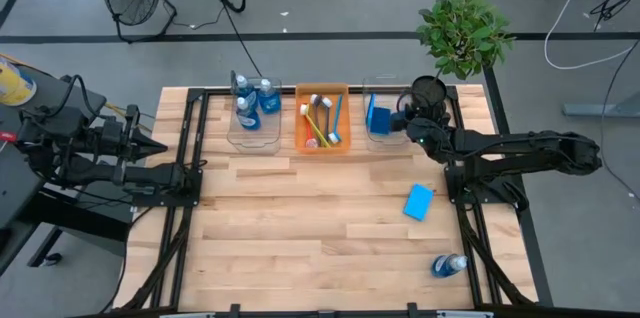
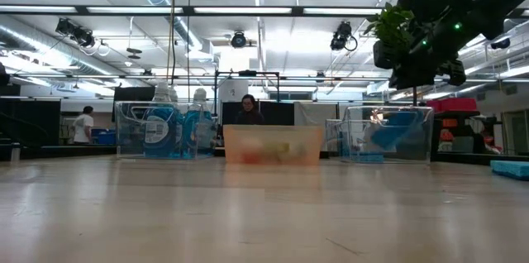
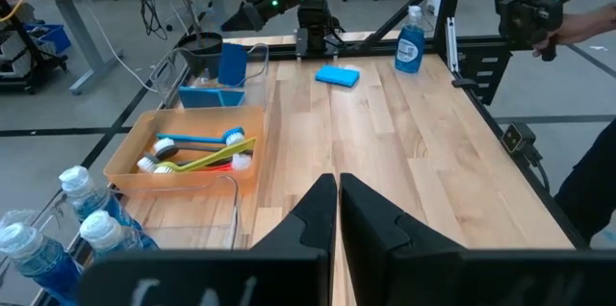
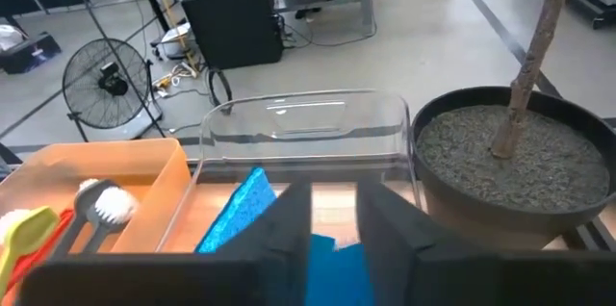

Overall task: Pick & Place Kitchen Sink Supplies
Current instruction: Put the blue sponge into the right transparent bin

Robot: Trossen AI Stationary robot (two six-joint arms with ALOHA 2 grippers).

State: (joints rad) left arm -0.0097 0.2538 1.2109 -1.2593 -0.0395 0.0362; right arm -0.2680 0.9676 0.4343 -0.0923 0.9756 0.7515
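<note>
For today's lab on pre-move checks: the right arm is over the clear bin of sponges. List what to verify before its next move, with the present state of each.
1. Right gripper over the clear rectangular bin by the potted plant: ok.
2. Right fingers parted, nothing between them: ok.
3. Flat blue rectangular sponges inside that bin, one leaning: ok.
4. Loose blue sponge lying on the wooden table, awaiting pickup: not ok.
5. Small clear bottle with blue contents standing upright near the table's front right corner: not ok.
6. Left gripper shut, parked at the table's left edge: ok.
</note>
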